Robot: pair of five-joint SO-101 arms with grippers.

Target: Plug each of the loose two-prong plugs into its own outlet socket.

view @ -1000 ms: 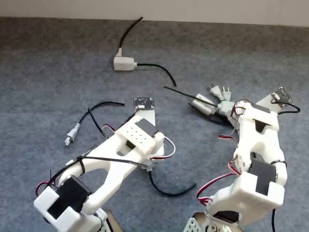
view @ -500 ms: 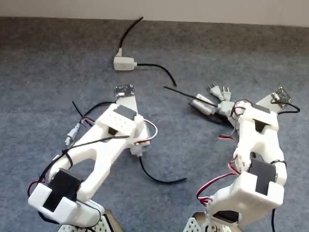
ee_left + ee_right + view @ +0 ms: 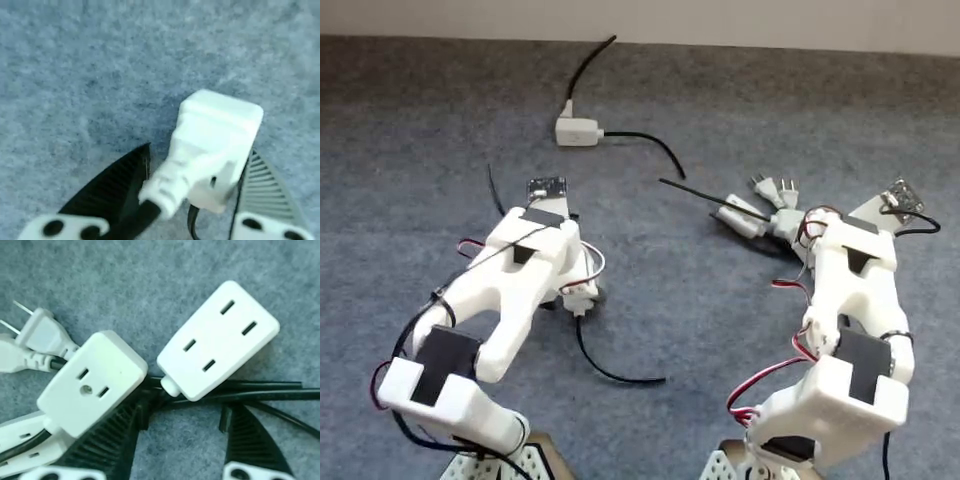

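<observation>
My left gripper (image 3: 195,165) is open around a white plug (image 3: 210,140) whose black cord runs back toward the wrist; its prongs are hidden. From above, that gripper (image 3: 548,196) sits left of centre, and the cord (image 3: 610,372) trails behind the arm. My right gripper (image 3: 186,412) stands open over a white two-socket block (image 3: 220,340) and a white single outlet (image 3: 92,382), with its fingers either side of their black cords. A loose two-prong plug (image 3: 42,332) lies beside the single outlet. In the high view the right gripper (image 3: 792,232) is at that cluster, where two plugs (image 3: 775,188) show their prongs.
A separate white outlet block (image 3: 577,131) with black cords lies on the grey carpet at the back, ahead of the left arm. A thin black cord (image 3: 496,192) curves beside the left gripper. A black cord (image 3: 705,196) runs from the right-hand cluster toward the middle.
The left arm has swung leftward and farther forward with the plug held, dragging its black cord along the carpet. It now covers the loose plug that lay at the left. The right arm has not moved.
</observation>
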